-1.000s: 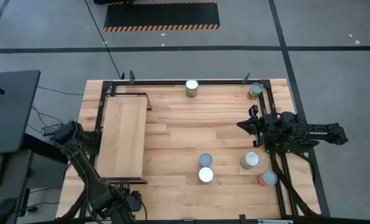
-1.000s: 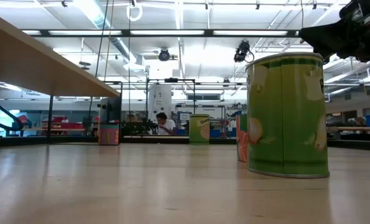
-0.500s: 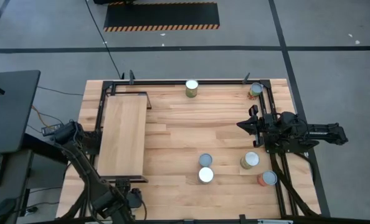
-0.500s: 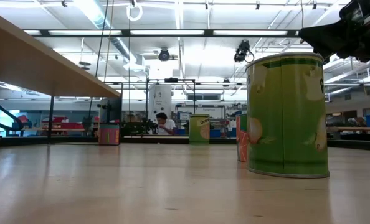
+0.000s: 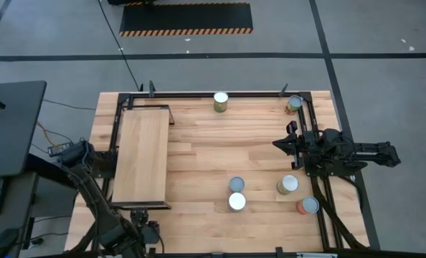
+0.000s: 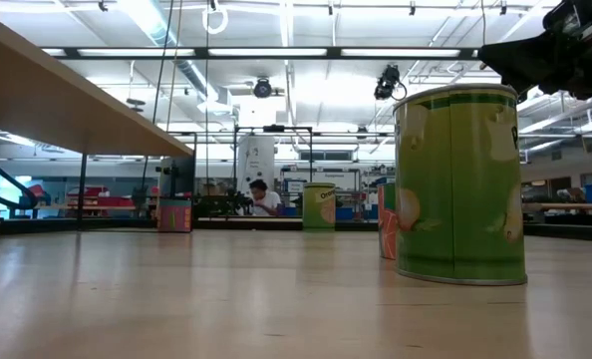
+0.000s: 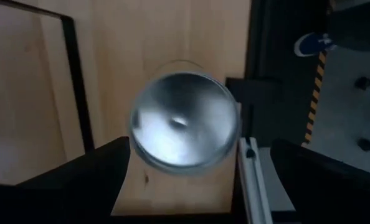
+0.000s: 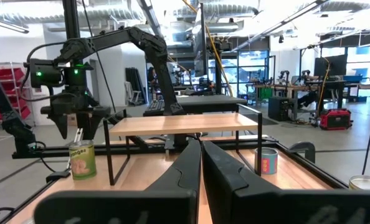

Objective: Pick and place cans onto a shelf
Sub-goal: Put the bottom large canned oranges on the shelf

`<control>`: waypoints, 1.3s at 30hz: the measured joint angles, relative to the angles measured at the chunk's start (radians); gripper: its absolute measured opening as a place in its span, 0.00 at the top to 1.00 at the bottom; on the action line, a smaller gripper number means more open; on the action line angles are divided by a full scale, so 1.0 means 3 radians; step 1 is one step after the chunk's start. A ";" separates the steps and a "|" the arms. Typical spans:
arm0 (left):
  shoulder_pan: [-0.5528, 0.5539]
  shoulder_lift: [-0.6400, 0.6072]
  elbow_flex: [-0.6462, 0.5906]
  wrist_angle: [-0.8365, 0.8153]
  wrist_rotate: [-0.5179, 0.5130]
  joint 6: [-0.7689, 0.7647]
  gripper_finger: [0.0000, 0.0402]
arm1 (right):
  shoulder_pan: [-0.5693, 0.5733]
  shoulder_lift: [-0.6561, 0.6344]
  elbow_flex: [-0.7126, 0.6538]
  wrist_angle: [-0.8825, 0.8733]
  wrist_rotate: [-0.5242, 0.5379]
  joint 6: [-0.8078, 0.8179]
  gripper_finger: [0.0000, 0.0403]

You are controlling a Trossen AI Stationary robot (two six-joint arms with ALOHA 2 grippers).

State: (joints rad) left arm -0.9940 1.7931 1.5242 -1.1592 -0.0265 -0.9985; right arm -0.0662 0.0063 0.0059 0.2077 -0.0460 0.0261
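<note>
My left gripper (image 5: pixel 145 231) is open at the table's near left, by the near end of the pale wood shelf (image 5: pixel 140 158). It points down over an upright green-labelled can (image 8: pixel 81 159). The can's silver top (image 7: pixel 184 121) shows between the spread fingers. My left gripper (image 8: pixel 79 132) stands just above that can, apart from it. My right gripper (image 5: pixel 279 143) is shut and empty above the table's right side. Other cans stand upright on the tabletop: two at the near middle (image 5: pixel 234 185) (image 5: pixel 237 202), two at the near right (image 5: pixel 288 185) (image 5: pixel 308 206), and two at the far edge (image 5: pixel 220 100) (image 5: pixel 293 104).
The shelf stands on thin black legs (image 8: pixel 109 158) above the tabletop. A pink-and-blue can (image 8: pixel 267 160) stands by its far end. A black frame rail (image 5: pixel 317 150) runs along the table's right side. Bare tabletop (image 5: pixel 220 147) lies between the shelf and the right arm.
My left arm has shifted a little at the near end of the shelf. Its dark shape has come further into the low view from the side. The cans and my right arm have stayed still.
</note>
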 joint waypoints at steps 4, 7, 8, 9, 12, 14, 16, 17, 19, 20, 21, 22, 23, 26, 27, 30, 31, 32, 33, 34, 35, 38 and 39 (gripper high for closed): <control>-0.0067 -0.0004 0.0101 -0.0151 -0.0141 -0.0028 0.03 | 0.0001 0.0000 0.0001 0.0000 0.0000 0.0000 0.94; -0.0145 -0.0003 0.0083 -0.0198 -0.0156 -0.0322 0.04 | 0.0001 0.0000 0.0000 0.0000 0.0000 0.0000 0.94; -0.0165 -0.0003 0.0083 -0.0195 -0.0142 -0.0481 0.04 | 0.0001 0.0000 0.0000 0.0000 0.0000 0.0000 0.94; -0.0181 -0.0003 0.0083 -0.0189 -0.0137 -0.0656 0.04 | 0.0001 0.0000 0.0001 0.0000 0.0000 0.0000 0.94; -0.0223 -0.0003 0.0083 -0.0207 -0.0136 -0.1270 0.04 | 0.0000 0.0000 0.0001 0.0000 0.0000 0.0000 0.94; -0.0243 -0.0002 0.0083 -0.0200 -0.0137 -0.1801 0.04 | 0.0001 0.0000 0.0000 0.0000 0.0000 0.0000 0.94; -0.0250 -0.0003 0.0083 -0.0191 -0.0135 -0.2407 0.04 | 0.0000 0.0000 0.0001 0.0000 0.0000 0.0000 0.94; -0.0251 -0.0003 0.0083 -0.0194 -0.0134 -0.2731 0.04 | 0.0000 0.0000 0.0000 0.0000 0.0000 0.0000 0.94; -0.0253 -0.0003 0.0081 -0.0193 -0.0131 -0.3334 0.04 | 0.0000 0.0000 0.0000 0.0000 0.0000 0.0000 0.94; -0.0253 -0.0003 0.0081 -0.0184 -0.0138 -0.3575 0.04 | 0.0001 0.0000 0.0001 0.0000 0.0000 0.0000 0.94; -0.0252 -0.0003 0.0081 -0.0172 -0.0163 -0.3764 0.04 | 0.0001 0.0000 0.0000 0.0000 0.0000 -0.0001 0.94; -0.0249 -0.0003 0.0081 -0.0154 -0.0195 -0.3943 0.04 | 0.0000 0.0000 0.0000 0.0000 0.0000 0.0000 0.94; -0.0240 -0.0003 0.0081 -0.0141 -0.0235 -0.4089 0.04 | 0.0001 0.0000 0.0001 0.0000 0.0000 -0.0001 0.94; -0.0187 -0.0002 0.0081 -0.0069 -0.0258 -0.4225 0.04 | 0.0001 0.0000 0.0000 0.0000 0.0000 0.0000 0.94; -0.0163 -0.0002 0.0081 -0.0073 -0.0268 -0.4234 0.04 | 0.0001 0.0000 0.0000 0.0000 0.0001 0.0000 0.94; -0.0070 0.0026 0.0077 -0.0077 -0.0260 -0.4253 0.04 | 0.0001 0.0000 0.0001 0.0000 0.0000 -0.0001 0.94; -0.0046 0.0027 0.0066 -0.0081 -0.0228 -0.4255 0.04 | 0.0001 0.0000 0.0000 0.0000 0.0000 -0.0001 0.94; -0.0013 0.0027 0.0061 -0.0099 -0.0190 -0.4259 0.04 | 0.0000 0.0000 0.0001 0.0000 0.0000 -0.0001 0.94; 0.0015 0.0024 0.0051 -0.0087 -0.0171 -0.4262 0.04 | 0.0001 0.0000 0.0000 0.0000 0.0000 -0.0001 0.94; 0.0033 0.0024 0.0038 -0.0086 -0.0154 -0.4267 0.04 | 0.0001 0.0000 0.0000 0.0000 0.0000 -0.0001 0.94; 0.0045 0.0025 0.0027 -0.0104 -0.0097 -0.4276 0.04 | 0.0000 0.0000 0.0000 0.0000 0.0000 0.0000 0.94; 0.0042 0.0025 0.0022 -0.0101 0.0040 -0.4310 0.04 | 0.0000 0.0000 0.0000 0.0000 0.0000 0.0000 0.94; 0.0029 0.0025 0.0022 -0.0110 0.0067 -0.4327 0.04 | 0.0000 0.0000 0.0000 0.0000 0.0000 0.0000 0.94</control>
State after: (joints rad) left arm -0.9854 1.8008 1.5307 -1.1921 -0.0066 -2.2965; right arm -0.0661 0.0063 0.0060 0.2077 -0.0460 0.0261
